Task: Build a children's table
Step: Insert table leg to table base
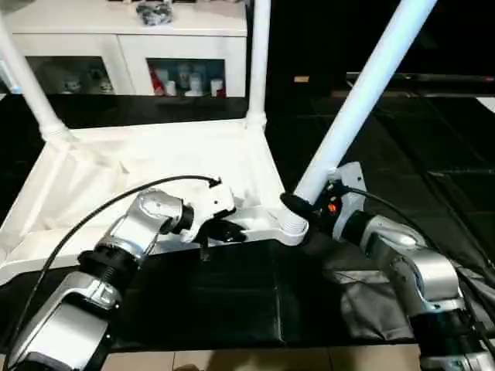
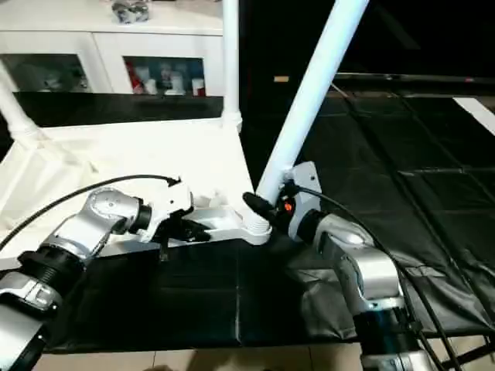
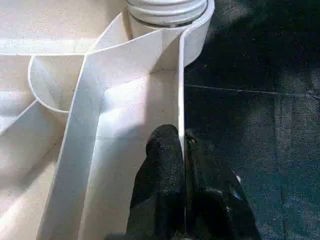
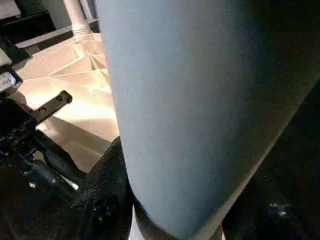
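Home-like room: white glass-door cabinet, black-covered work table.

A white cabinet with glass doors stands far left; a dark bundle lies on its top.

black fingers pinching table rim

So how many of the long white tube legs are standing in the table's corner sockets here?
3: far-left leg, far-right leg, and the tilted near-right leg in the right gripper. The near-left corner is out of view.
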